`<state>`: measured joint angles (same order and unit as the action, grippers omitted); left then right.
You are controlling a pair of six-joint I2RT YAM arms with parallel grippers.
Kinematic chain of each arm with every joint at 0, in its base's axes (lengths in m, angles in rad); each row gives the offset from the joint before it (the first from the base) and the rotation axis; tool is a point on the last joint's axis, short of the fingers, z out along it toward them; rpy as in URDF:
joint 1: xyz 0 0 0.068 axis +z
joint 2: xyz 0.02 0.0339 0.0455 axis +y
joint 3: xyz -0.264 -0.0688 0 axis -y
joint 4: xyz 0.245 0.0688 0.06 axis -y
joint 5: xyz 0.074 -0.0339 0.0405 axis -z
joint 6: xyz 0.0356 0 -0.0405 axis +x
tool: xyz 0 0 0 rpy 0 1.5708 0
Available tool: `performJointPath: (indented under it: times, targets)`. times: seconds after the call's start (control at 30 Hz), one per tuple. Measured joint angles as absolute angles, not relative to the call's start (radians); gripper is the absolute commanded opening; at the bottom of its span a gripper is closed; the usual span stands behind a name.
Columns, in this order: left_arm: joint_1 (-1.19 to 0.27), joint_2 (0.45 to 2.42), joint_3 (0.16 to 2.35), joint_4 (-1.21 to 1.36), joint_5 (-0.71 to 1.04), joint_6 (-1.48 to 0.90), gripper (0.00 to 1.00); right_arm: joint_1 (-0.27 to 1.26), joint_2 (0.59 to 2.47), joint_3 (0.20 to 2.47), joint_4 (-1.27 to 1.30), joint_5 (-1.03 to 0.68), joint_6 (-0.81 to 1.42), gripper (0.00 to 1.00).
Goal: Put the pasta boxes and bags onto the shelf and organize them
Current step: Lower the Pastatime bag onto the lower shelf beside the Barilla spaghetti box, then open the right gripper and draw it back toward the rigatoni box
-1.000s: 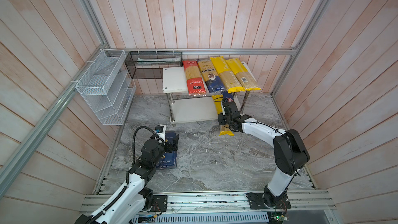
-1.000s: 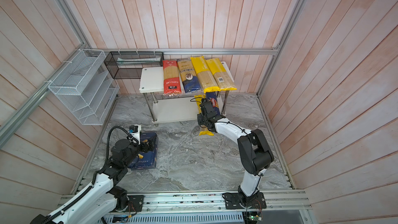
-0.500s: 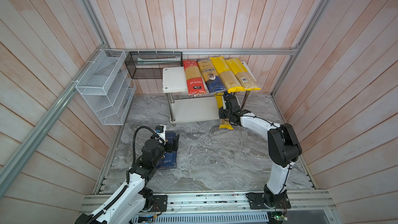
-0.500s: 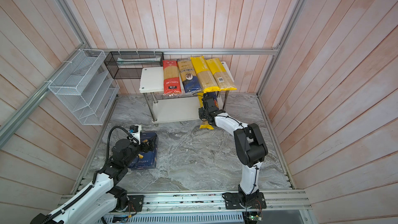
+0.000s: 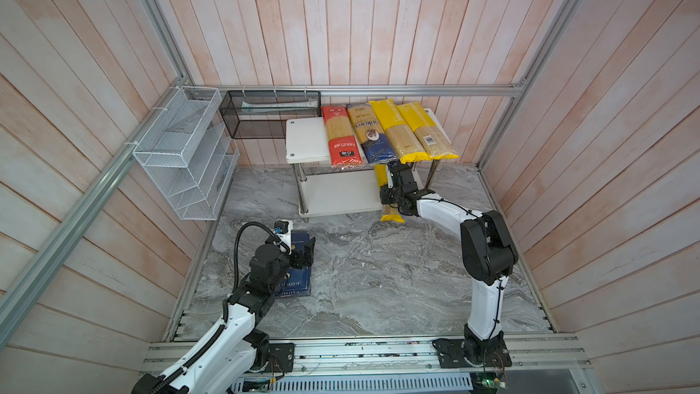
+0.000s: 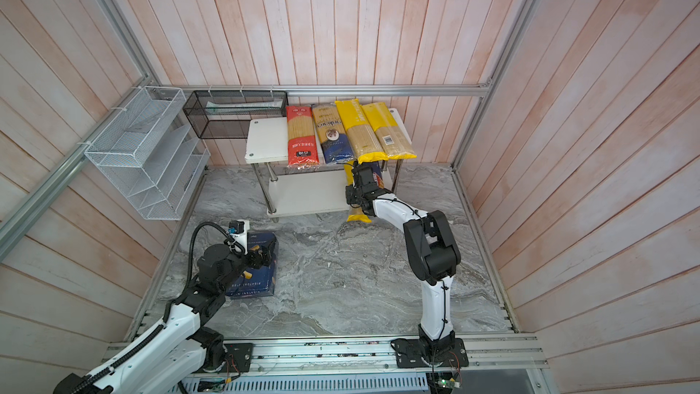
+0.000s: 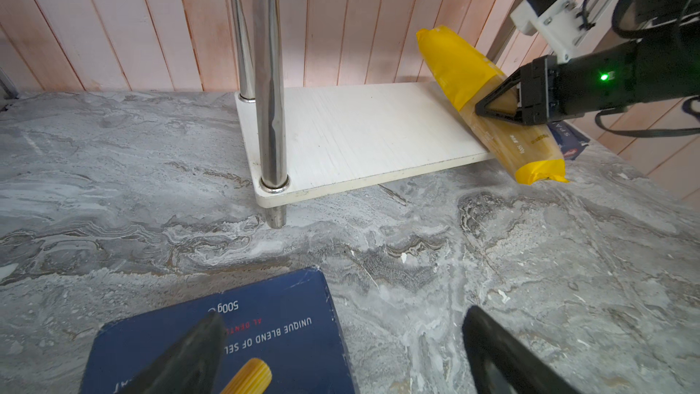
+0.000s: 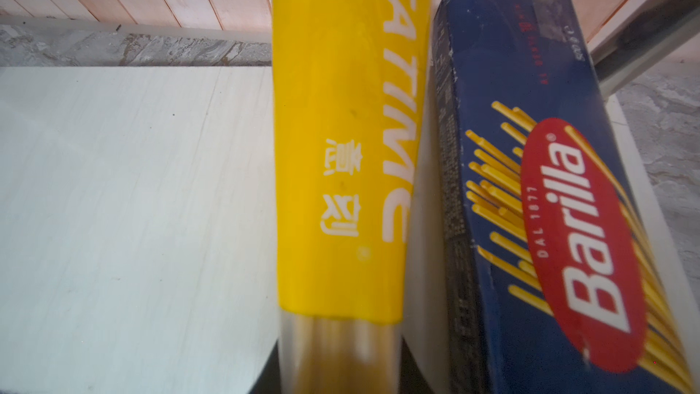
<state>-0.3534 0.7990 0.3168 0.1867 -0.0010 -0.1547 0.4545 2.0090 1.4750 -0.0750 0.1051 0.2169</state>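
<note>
With 12 o'clock at the back wall, the shelf [image 5: 303, 144] stands at 12 o'clock on the marble worktop [image 5: 378, 278]. Its top board is bare only at the 9 o'clock end. The red-ended bag [image 5: 338, 138], beige-and-navy bag [image 5: 369, 134], middle yellow bag [image 5: 394, 132] and end yellow bag [image 5: 428, 132] fill the rest side by side, overhanging the 6 o'clock edge.

Under that overhang the right gripper [image 7: 486, 107] is clamped on the tilted yellow bag [image 7: 454, 62], whose far end rises over the lower board and near end hangs past its 6 o'clock edge. The spaghetti box [image 8: 530, 191] lies on the lower board just beside this bag at 3 o'clock, a slim strip of board between them; a chrome post [image 8: 644, 28] closes that side. Towards 9 o'clock the lower board is bare.

The rigatoni box [image 5: 299, 286] lies flat at 8 o'clock, well apart from the shelf. The left gripper [image 7: 344, 316] hovers over it, spread wide and holding nothing, one finger above the box, the other beyond its edge.

A white wire rack [image 5: 182, 153] hangs at 10 o'clock and a black mesh basket [image 5: 271, 115] at 11 o'clock, just beside the top board's bare end. The middle of the worktop is open.
</note>
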Motion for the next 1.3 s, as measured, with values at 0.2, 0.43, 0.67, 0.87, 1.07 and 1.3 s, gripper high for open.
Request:
performJointPath:
  times: [0.2, 0.43, 0.67, 0.87, 1.07, 1.3]
  targets:
    - [-0.353, 0.773, 0.316, 0.187, -0.001, -0.155, 1.00, 0.452, 2.011, 1.475, -0.070, 0.102, 0.228, 0.12]
    - [-0.353, 0.773, 0.315, 0.187, -0.001, -0.155, 1.00, 0.449, 2.014, 1.475, -0.067, 0.102, 0.234, 0.20]
    - [-0.353, 0.773, 0.312, 0.187, -0.001, -0.155, 1.00, 0.448, 2.014, 1.476, -0.067, 0.099, 0.239, 0.28]
    - [-0.353, 0.773, 0.312, 0.187, -0.001, -0.155, 1.00, 0.444, 2.014, 1.472, -0.027, 0.099, 0.257, 0.46]
    - [-0.353, 0.773, 0.312, 0.187, -0.005, -0.155, 1.00, 0.442, 1.998, 1.457, 0.021, 0.089, 0.262, 0.52]
    - [-0.352, 0.801, 0.313, 0.176, -0.064, -0.193, 0.99, 0.452, 1.878, 1.339, 0.023, 0.062, 0.262, 0.54]
